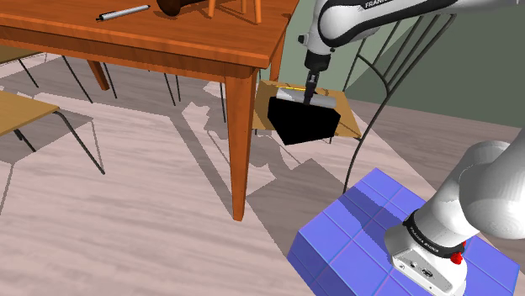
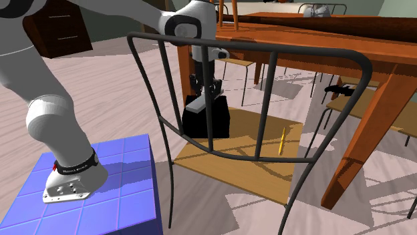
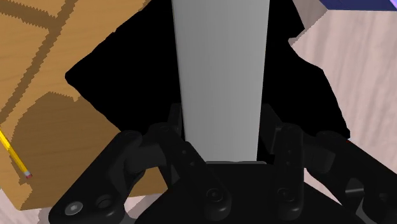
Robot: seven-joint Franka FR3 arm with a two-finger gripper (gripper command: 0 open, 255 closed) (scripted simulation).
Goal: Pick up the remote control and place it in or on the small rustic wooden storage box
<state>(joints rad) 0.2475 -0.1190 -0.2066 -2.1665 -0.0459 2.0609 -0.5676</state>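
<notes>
My gripper is shut on a plain grey, flat remote control, clasping its two long sides. The remote lies level right over the top of a box drawn all black; whether it touches the box I cannot tell. The box stands on a tan wooden chair seat. From the second exterior view, the gripper comes straight down onto the remote above the black box. In the wrist view the fingers grip the grey remote, with the black box beneath it.
A yellow pencil lies on the chair seat beside the box. The chair's dark wire back curves up near the arm. A wooden table with a thick leg stands close by. The blue stand is below.
</notes>
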